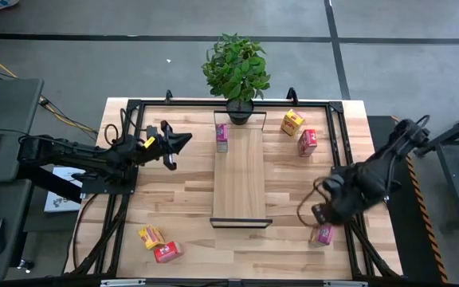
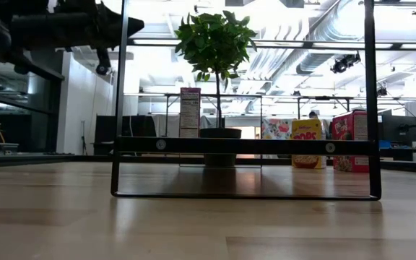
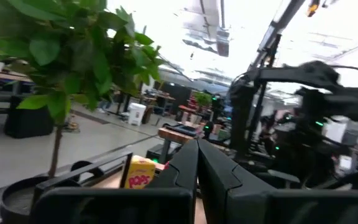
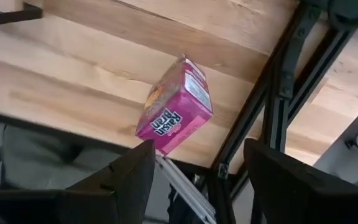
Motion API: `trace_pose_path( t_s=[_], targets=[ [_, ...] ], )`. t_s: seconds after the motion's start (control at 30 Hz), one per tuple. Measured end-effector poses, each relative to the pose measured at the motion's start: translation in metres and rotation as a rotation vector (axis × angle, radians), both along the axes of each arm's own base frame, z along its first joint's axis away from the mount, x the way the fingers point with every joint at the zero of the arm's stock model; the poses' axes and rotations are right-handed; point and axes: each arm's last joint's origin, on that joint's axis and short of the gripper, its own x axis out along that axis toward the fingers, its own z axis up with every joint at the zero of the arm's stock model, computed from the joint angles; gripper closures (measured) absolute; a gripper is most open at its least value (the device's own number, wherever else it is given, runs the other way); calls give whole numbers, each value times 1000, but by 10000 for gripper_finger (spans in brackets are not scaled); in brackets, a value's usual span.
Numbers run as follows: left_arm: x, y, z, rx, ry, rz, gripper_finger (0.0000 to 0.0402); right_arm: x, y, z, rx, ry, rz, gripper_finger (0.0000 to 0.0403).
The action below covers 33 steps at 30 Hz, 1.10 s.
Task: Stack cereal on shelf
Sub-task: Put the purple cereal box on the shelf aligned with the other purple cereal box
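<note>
Pink box [image 1: 221,135] already stands on the shelf [image 1: 239,179] | five boxes left on desk [image 1: 182,199] | my right claw [image 4: 197,171] spread above second pink box [image 4: 174,107] at desk edge | left claw [image 1: 183,142] pressed together, waiting

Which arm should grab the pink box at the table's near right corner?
Right. The right end effector hangs open directly above the pink box, fingers either side in its wrist view. The left end effector sits shut, across the shelf.

Right gripper [image 4: 194,165] gapes wide (left gripper [image 1: 183,142] closed).
</note>
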Motion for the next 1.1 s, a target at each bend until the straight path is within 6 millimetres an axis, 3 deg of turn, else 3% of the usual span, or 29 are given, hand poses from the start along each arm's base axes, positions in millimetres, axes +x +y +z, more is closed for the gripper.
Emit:
trace_pose_path(
  t_s=[0.2, 0.4, 0.6, 0.8, 0.97, 1.1],
  targets=[
    [0, 0, 0, -36, -12, 1, 402, -10, 42, -22, -120, 71, -55, 164],
    [0, 1, 0, -54, -17, 6, 401, -13, 66, -38, -207, 13, -89, 164],
    [0, 1, 0, -103, -34, -11, 401, -8, 70, -43, -276, -108, -95, 164],
    [0, 0, -1, -115, -30, -23, 401, -2, 78, -48, -257, -167, 7, 164],
    [0, 0, -1, -115, -30, -25, 401, -2, 79, -49, -224, -106, 7, 164],
    [0, 0, -1, -115, -30, -25, 401, -7, 75, -49, -244, -18, -107, 164]
  ],
)
